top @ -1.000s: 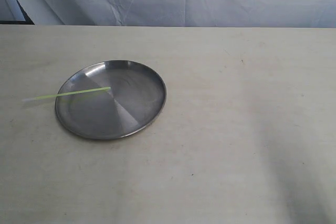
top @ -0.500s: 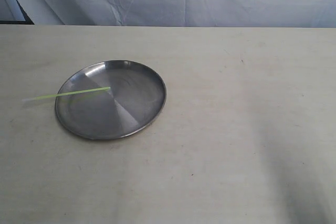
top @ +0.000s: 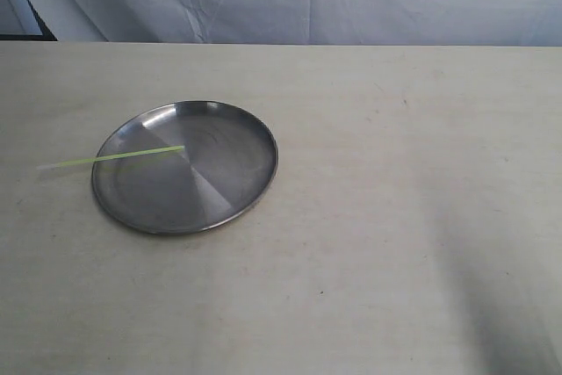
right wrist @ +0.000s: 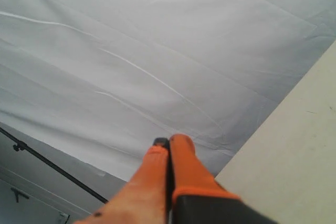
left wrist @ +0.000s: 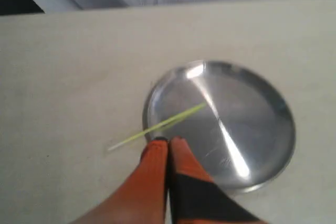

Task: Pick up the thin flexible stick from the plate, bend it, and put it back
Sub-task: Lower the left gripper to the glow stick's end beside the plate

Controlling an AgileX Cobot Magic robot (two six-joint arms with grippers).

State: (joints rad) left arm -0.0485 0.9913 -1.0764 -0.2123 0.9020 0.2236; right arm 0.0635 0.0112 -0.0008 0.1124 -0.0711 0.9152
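- On the left half of the table (top: 395, 217) I see the plate (top: 206, 195). The thin flexible stick (top: 114, 157) lies straight, one end near the plate's middle, the other past its left rim.
- My left gripper (left wrist: 168, 141) is high above the table, facing the plate's rim and the stick, jaws pressed together, holding nothing.
- My right gripper (right wrist: 169, 140) is likewise closed and empty, facing the white backdrop (right wrist: 131, 51).

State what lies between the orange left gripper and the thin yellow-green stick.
Left wrist view: only open air separates gripper from stick.
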